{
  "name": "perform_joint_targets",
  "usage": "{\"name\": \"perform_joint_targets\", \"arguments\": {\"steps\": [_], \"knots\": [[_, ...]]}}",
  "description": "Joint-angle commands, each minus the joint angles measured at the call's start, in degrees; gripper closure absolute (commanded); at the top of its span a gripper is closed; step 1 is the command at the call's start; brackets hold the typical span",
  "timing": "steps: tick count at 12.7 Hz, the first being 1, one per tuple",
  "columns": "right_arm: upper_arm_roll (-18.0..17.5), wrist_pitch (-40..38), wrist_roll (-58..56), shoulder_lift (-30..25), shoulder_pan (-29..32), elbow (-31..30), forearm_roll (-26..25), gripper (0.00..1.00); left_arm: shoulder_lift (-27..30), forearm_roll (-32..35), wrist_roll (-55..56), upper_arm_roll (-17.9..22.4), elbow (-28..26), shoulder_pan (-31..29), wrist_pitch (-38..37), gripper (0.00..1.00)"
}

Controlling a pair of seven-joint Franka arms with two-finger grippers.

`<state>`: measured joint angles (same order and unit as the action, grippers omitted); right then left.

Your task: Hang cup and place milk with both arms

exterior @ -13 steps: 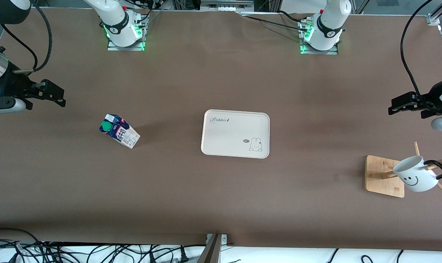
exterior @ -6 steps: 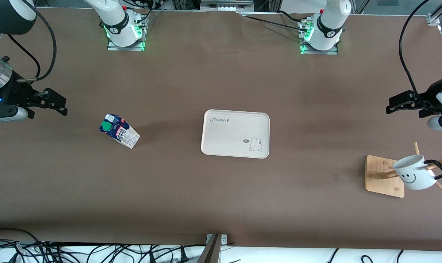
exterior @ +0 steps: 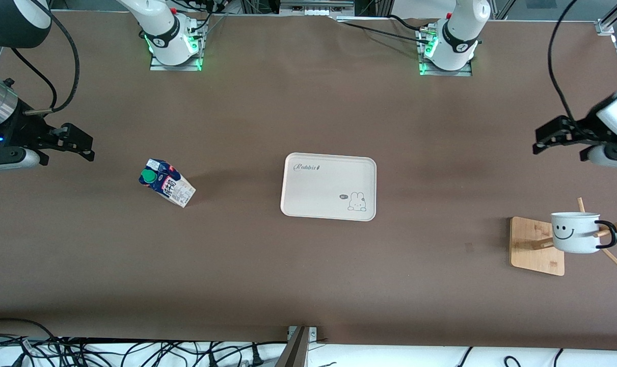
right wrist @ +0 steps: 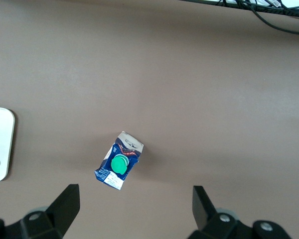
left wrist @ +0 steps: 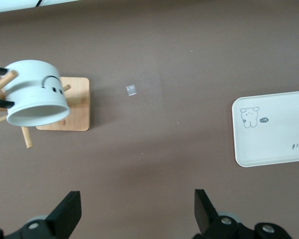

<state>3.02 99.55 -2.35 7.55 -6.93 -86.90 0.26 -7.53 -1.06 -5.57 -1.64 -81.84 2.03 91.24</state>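
Cup [exterior: 575,233] hanging by handle on wooden rack [exterior: 536,245]; milk [exterior: 166,182] upright toward right arm's end; white tray [exterior: 328,186] at table middle, well apart from both.

White tray [exterior: 328,186], wooden rack [exterior: 535,244], cables [exterior: 109,351].

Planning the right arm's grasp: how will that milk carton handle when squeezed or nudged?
The milk carton stands upright and narrow, so a nudge would probably tip it. Its thin printed walls likely dent under squeezing. The sloped top and green cap suggest gripping the flat sides.
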Motion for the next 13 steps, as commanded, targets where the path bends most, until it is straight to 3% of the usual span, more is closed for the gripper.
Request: {"name": "perform_joint_targets", "arguments": {"steps": [1, 5, 13], "knots": [[-0.29, 0.2, 0.41, -0.6, -0.19, -0.47, -0.7, 0.0, 3.3, 1.15, -0.49, 2.87, -3.68, 2.37, 0.27, 0.0], [-0.21, 0.11, 0.41, -0.6, -1.68, -0.47, -1.23, 0.0, 3.31, -4.21, -0.49, 8.93, -4.91, 1.92, -2.55, 0.0], [-0.21, 0.11, 0.41, -0.6, -1.69, -0.47, -1.23, 0.0, 1.99, -3.42, -0.49, 8.67, -2.54, 2.1, -5.36, 0.0]]}}
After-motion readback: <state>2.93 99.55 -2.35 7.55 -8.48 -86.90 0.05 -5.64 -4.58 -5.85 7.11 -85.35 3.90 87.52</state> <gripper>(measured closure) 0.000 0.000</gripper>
